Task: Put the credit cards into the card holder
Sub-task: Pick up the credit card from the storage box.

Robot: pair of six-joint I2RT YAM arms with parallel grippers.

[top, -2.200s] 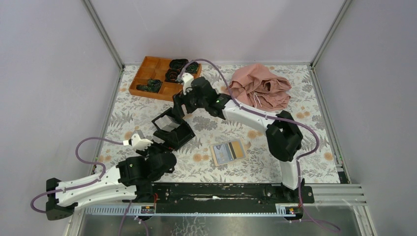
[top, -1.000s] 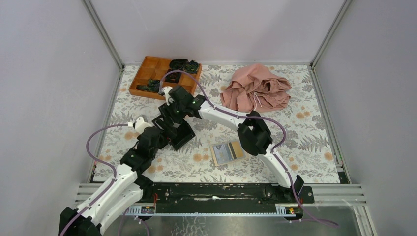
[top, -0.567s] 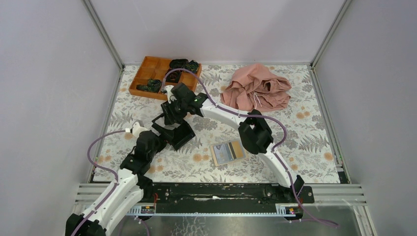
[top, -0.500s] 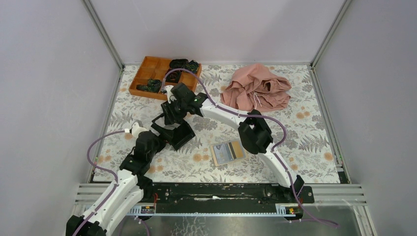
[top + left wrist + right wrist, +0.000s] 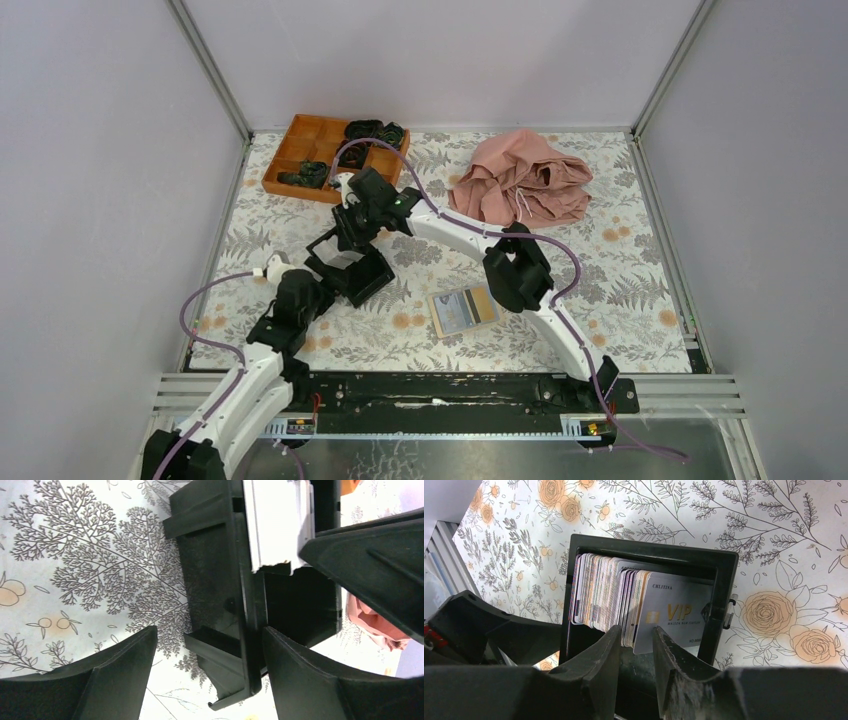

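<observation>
Straddling the box point(image 5: 215, 580) wall with my left gripper point(image 5: 207, 640) wide open, touching nothing, likely to steady it; my right gripper point(image 5: 636, 630) hangs over the cards point(image 5: 599, 590) packed on edge inside, jaws narrowed around the last few by the VIP card point(image 5: 679, 612); whether they pinch I cannot tell; the holder point(image 5: 463, 309) lies flat, well apart from both grippers, back toward my right arm's base.

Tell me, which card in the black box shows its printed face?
The grey VIP card, last in the row; the other cards show only edges.
</observation>
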